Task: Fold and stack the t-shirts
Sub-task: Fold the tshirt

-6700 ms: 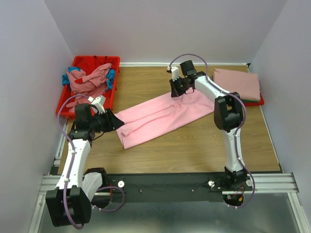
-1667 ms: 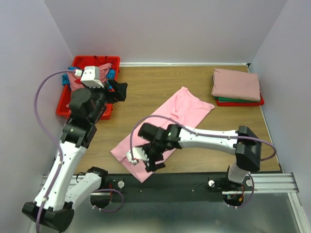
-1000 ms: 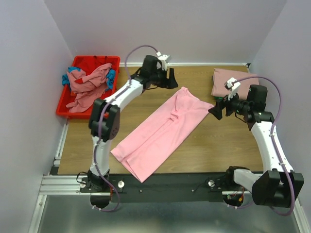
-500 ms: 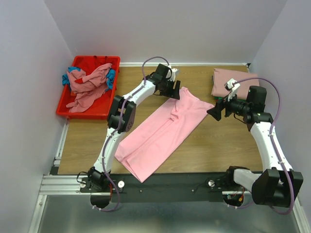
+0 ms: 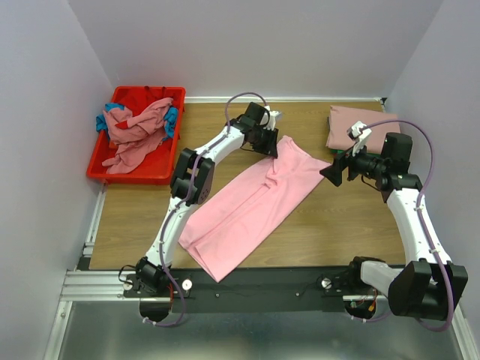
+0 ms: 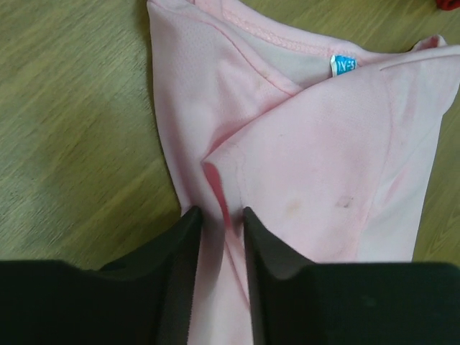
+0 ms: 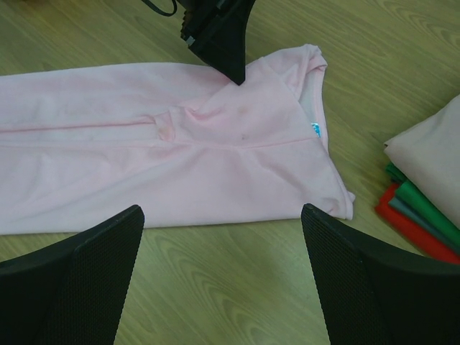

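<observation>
My left gripper has swung over from the bin side to the collar end of the bright bubblegum-pink cloth t-shirt. Its jaws have narrowed and straddle a raised ridge of cloth; I can't tell if it's clamped yet. The shirt lies as a long strip, diagonal on the wooden table. My right gripper hovers wide open and empty just off the collar. Looks like I'm about to shift the shirt. The folded stack of dusty-rose, green and red shirts sits at the far right.

The blue neck tag on the pink t-shirt bears unreadable lettering.
</observation>
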